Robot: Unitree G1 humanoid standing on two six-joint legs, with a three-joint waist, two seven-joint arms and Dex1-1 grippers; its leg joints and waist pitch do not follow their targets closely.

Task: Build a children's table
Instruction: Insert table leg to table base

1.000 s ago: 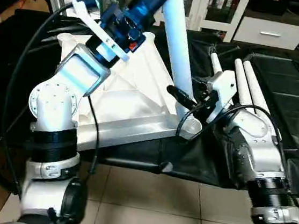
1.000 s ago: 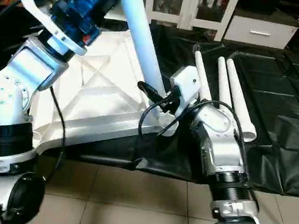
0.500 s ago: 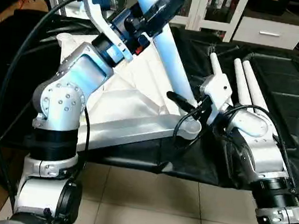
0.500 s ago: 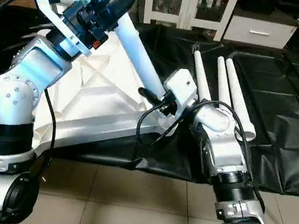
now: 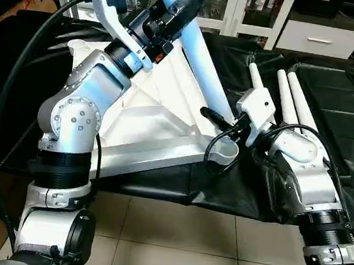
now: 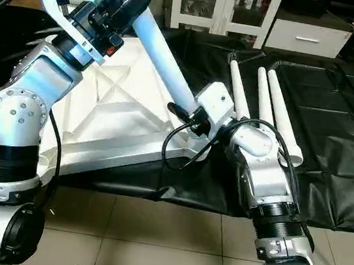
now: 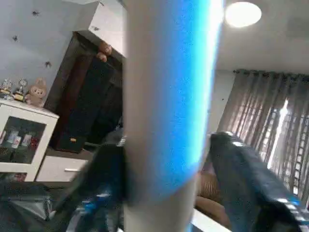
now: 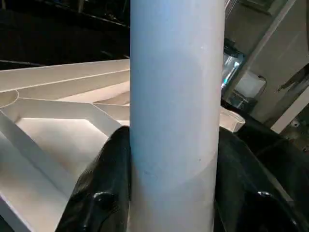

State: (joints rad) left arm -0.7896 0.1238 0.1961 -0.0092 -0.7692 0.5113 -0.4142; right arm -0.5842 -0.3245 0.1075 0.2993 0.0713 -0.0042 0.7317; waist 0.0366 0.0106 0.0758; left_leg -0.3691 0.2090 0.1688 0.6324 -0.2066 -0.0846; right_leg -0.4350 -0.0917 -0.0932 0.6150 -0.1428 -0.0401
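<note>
Tabletop: upside down on black sheet, X-ribbed underside up, near-right corner socket at sheet's front edge.

Leg: foot end at/in that corner socket, tilted, upper end leaning toward robot's left and away.

Right gripper: low on leg, just above socket; fingers on both sides of tube, closed on leg per right wrist view.

Left gripper: high on same leg, one black finger each side. Contact w/ tube: cannot tell; left wrist view shows a gap at one finger.

Spare legs: three, lying side by side on sheet beyond right forearm, well apart from tabletop.
</note>
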